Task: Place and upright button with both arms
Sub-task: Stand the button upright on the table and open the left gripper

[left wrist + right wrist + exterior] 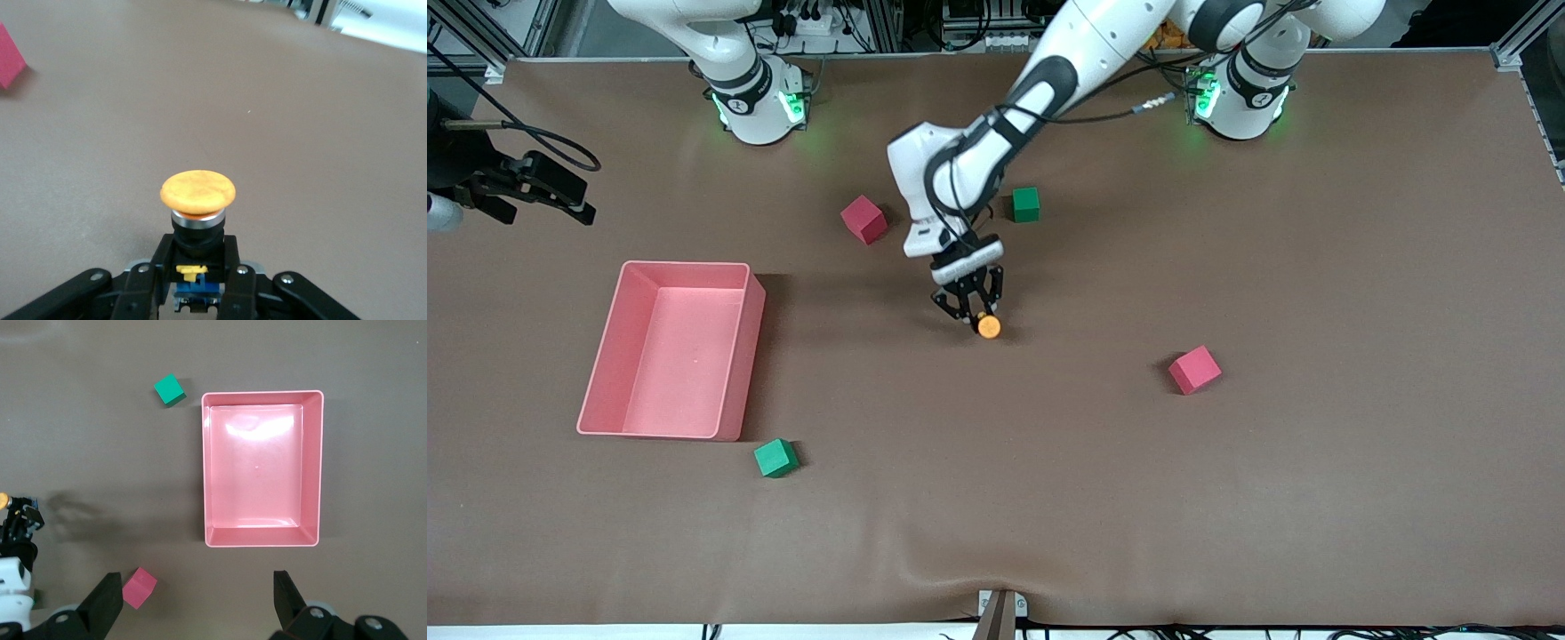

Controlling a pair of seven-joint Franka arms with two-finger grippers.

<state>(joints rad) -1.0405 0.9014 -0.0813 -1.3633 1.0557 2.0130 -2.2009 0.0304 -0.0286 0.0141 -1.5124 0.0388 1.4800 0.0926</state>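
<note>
We see the left gripper clamping the button, body half hidden; right gripper wide apart above the pink tray, tips in view.

Camera layout, 3 views. Front: high, facing both bases, covering the whole tabletop. Left wrist: very close and low along the tabletop, button filling centre. Right wrist: high, straight down over pink tray. Shared by front and right wrist: tray, green cube.
</note>
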